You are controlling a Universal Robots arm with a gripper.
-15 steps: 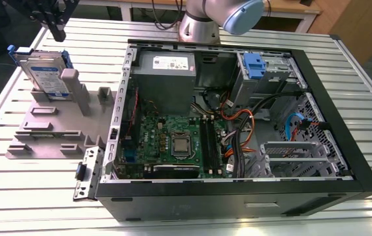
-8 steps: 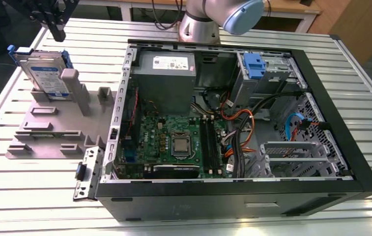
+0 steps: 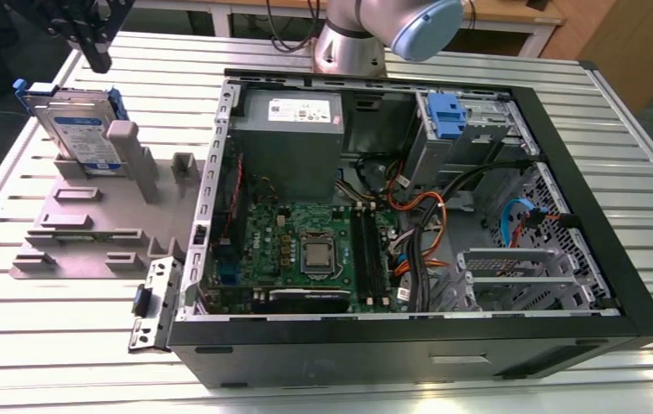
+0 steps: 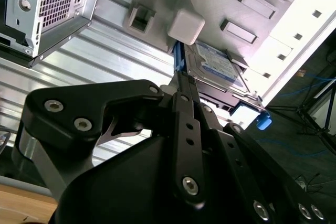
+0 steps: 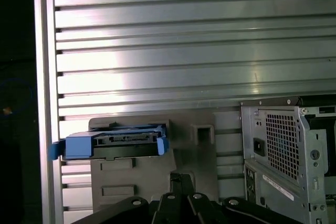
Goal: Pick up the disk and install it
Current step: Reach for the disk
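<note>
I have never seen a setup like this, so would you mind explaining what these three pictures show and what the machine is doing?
This is one robot arm, standing on a slatted metal table. The exterior view comes from a camera off the arm and takes in the whole scene. The two wrist views come from cameras riding on the arm, so the black metal in their foreground is its own gripper. On the table lies an open computer case, circuit board and cables exposed. Beside it, on the exterior view's left, sits a grey holder, and the disk, framed in blue plastic, stands on edge in it. The gripper hangs above the disk without gripping it; the disk is not yet in the case.
</note>
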